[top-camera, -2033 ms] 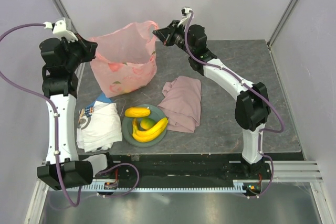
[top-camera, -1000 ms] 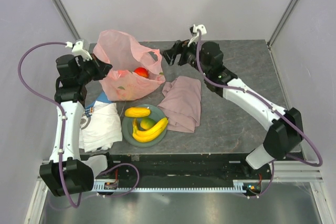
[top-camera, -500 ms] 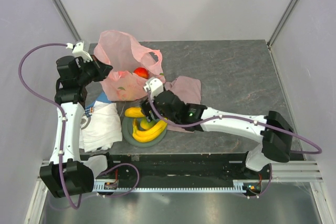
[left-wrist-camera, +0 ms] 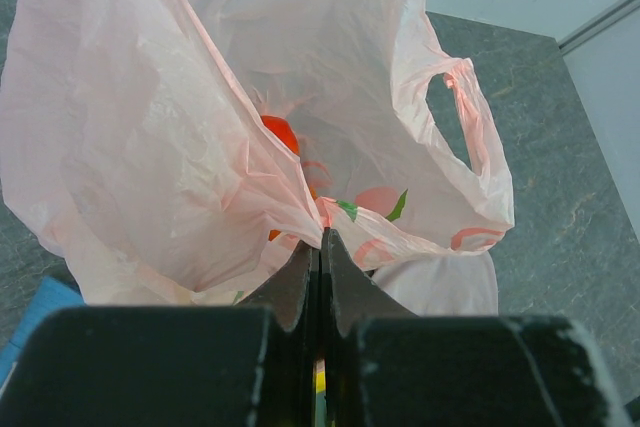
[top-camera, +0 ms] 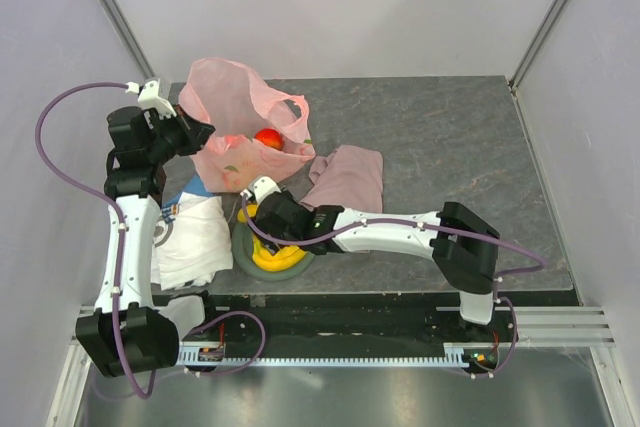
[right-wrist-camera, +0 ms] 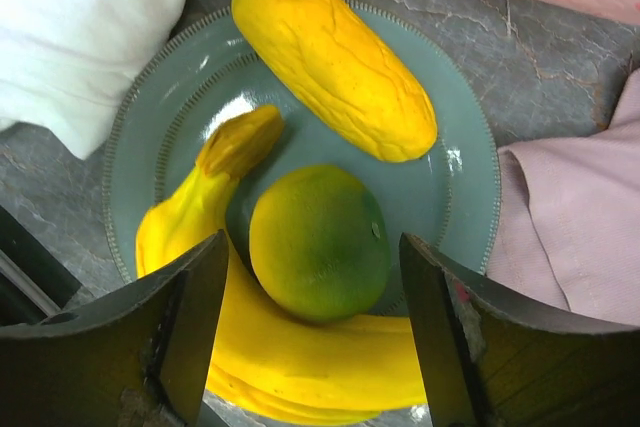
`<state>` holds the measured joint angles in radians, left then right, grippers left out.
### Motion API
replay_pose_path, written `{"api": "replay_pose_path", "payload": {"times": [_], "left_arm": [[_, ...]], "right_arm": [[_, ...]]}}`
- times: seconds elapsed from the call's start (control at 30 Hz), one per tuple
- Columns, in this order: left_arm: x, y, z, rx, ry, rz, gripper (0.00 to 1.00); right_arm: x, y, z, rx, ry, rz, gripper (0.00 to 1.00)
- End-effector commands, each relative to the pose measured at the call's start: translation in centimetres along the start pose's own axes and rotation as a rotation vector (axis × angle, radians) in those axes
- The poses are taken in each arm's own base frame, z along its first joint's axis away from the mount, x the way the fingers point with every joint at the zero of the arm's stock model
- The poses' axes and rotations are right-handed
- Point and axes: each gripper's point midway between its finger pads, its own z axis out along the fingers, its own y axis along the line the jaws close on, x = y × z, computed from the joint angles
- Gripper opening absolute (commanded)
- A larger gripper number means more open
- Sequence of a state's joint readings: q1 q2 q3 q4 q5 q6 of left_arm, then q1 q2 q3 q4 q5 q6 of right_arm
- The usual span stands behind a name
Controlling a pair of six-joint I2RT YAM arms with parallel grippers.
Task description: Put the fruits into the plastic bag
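Note:
The pale-pink plastic bag (top-camera: 245, 122) stands at the back left, mouth open, with a red round fruit (top-camera: 267, 138) inside. My left gripper (left-wrist-camera: 322, 237) is shut on the bag's near rim (left-wrist-camera: 250, 127); the red fruit (left-wrist-camera: 281, 133) shows past the fold. My right gripper (top-camera: 262, 215) hangs over the grey-green plate (top-camera: 240, 255). In the right wrist view it (right-wrist-camera: 312, 242) is open, one finger on each side of the small green-yellow fruit (right-wrist-camera: 318, 242) without touching it. The fruit lies against the bananas (right-wrist-camera: 290, 347), and the yellow oblong fruit (right-wrist-camera: 335, 62) lies beyond it on the plate (right-wrist-camera: 455, 167).
A dusty-pink cloth (top-camera: 348, 177) lies right of the plate, touching its rim (right-wrist-camera: 580, 217). A white cloth (top-camera: 190, 242) lies left of the plate, with a blue item (top-camera: 195, 190) behind it. The right arm stretches low across the table's front.
The right arm has swung from beside the bag down to the plate and now sits over the green-yellow fruit. The left gripper came lower with the bag's rim, then held still.

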<state>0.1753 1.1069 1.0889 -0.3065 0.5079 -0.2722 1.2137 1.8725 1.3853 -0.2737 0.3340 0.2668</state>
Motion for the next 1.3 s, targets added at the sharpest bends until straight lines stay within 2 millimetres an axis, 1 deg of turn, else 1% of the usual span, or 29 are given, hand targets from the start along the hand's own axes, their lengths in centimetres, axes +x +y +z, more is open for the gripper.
{"api": "replay_pose_path", "payload": {"times": [0.0, 0.03, 0.1, 0.27, 0.53, 0.77, 0.97, 1.07, 1.17, 1.2, 1.27], "left_arm": [[-0.5, -0.4, -0.3, 0.018, -0.022, 0.027, 0.02], [-0.4, -0.4, -0.3, 0.017, -0.021, 0.028, 0.02], [-0.5, -0.5, -0.3, 0.019, -0.023, 0.030, 0.02], [-0.4, -0.4, -0.3, 0.022, -0.020, 0.027, 0.02], [-0.4, -0.3, -0.2, 0.015, -0.020, 0.026, 0.02], [-0.4, -0.3, -0.3, 0.015, -0.020, 0.027, 0.02], [-0.5, -0.4, -0.3, 0.015, -0.024, 0.030, 0.02], [-0.4, -0.4, -0.3, 0.015, -0.023, 0.029, 0.02], [-0.4, -0.3, -0.3, 0.015, -0.023, 0.030, 0.02], [-0.4, -0.3, -0.3, 0.014, -0.022, 0.030, 0.02], [-0.5, -0.4, -0.3, 0.015, -0.023, 0.030, 0.02]], "right_arm": [[-2.4, 0.7, 0.3, 0.011, -0.026, 0.040, 0.76], [-1.7, 0.5, 0.7, 0.027, 0.000, 0.040, 0.76], [-1.7, 0.3, 0.8, 0.043, 0.006, 0.040, 0.76], [-1.0, 0.0, 0.9, 0.062, 0.036, 0.035, 0.76], [0.4, 0.0, 1.9, 0.083, 0.088, 0.020, 0.77], [1.0, -0.1, 2.7, 0.105, 0.104, 0.027, 0.79], [1.7, -0.3, 3.4, 0.125, 0.119, 0.037, 0.80], [1.9, -0.5, 3.5, 0.136, 0.125, 0.037, 0.76], [1.7, -0.6, 3.4, 0.139, 0.118, 0.036, 0.69], [1.7, -0.7, 3.3, 0.142, 0.117, 0.034, 0.64], [1.4, -0.8, 3.1, 0.144, 0.111, 0.028, 0.61]]}}
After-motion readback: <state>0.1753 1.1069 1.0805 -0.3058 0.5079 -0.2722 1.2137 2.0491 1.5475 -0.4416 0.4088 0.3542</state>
